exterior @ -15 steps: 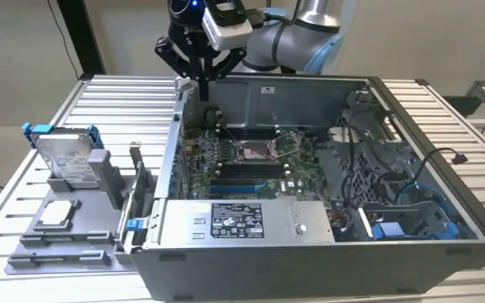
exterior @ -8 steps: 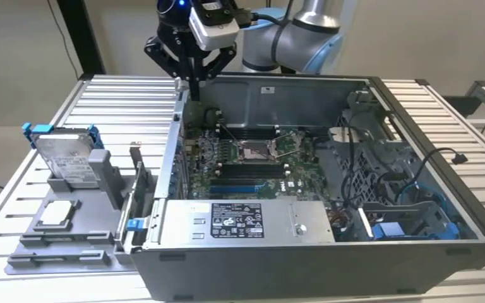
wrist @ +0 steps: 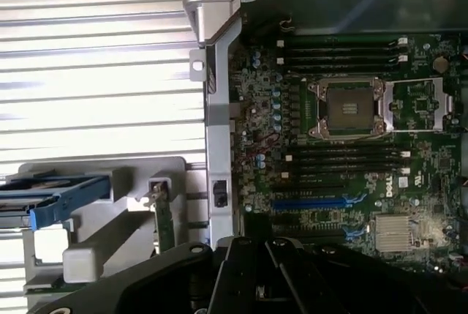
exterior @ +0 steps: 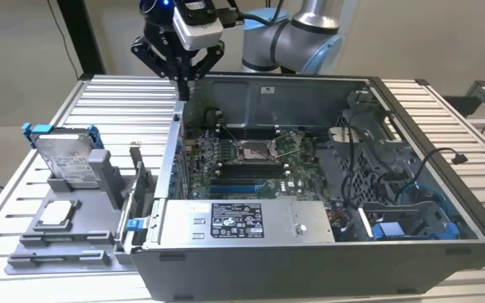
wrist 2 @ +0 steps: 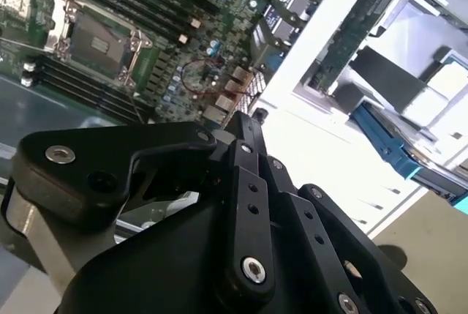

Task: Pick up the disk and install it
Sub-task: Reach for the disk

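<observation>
The disk is a silver drive with a white label and a blue carrier frame. It stands upright in a slot of the grey holder at the exterior view's left, outside the computer case. Its blue frame also shows edge-on in the first wrist view and in the second wrist view. My gripper hangs above the case's far left corner, well behind the disk, shut with nothing between its fingers. Its black fingers lie pressed together in both wrist views.
The open computer case takes up the middle and right, with the motherboard and its processor socket inside. A grey power-supply box sits at its front. A small square chip lies on the grey holder. Blue drive-bay parts sit at the front right.
</observation>
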